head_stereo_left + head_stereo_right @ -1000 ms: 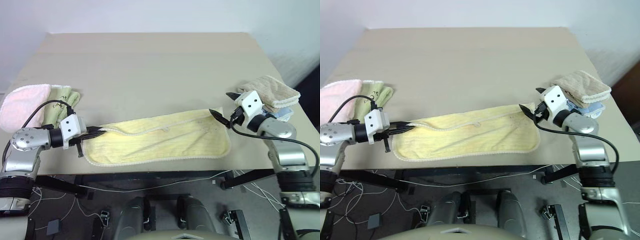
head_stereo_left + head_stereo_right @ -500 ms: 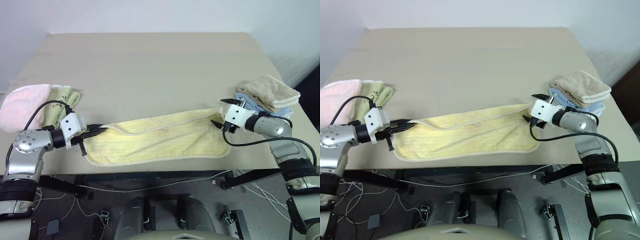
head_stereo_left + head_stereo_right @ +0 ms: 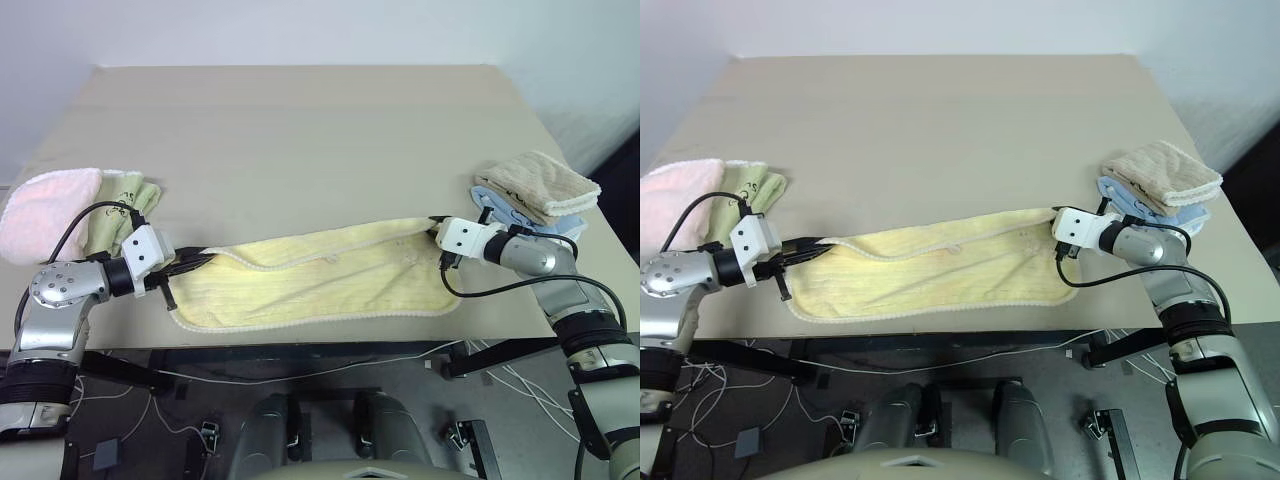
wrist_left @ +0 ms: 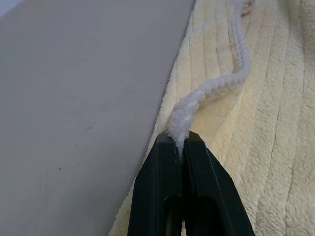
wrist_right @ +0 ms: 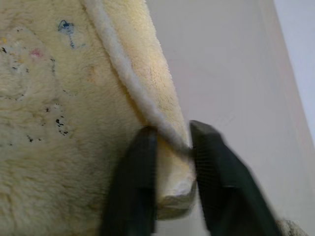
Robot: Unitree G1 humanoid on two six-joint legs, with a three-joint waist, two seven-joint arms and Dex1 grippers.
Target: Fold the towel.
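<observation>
Towel lies stretched along the near edge of the table, spanning the gap between the two grippers, its far long edge folded over toward the near side. Left gripper, fingers pressed together, pinches the whitish hem at the towel's left far corner; in the left wrist view the hem runs as a raised cord straight ahead from the fingertips, with yellow cloth on both sides and bare table beyond the strip on the left. In the left eye view, this gripper lies low over the table, pointing toward the towel's centre. Right gripper is at the towel's right far corner, its two fingers set either side of the corner's rolled edge and hem, still closing on the cloth with the towel's thickness between them; the printed face of the towel extends ahead of the gripper. In the right eye view, this gripper points toward the left one. Behind the right gripper, near the table's right edge, sits a tan towel stacked on a blue cloth. Beside and behind the left gripper lie a pink towel and a green cloth, touching each other
</observation>
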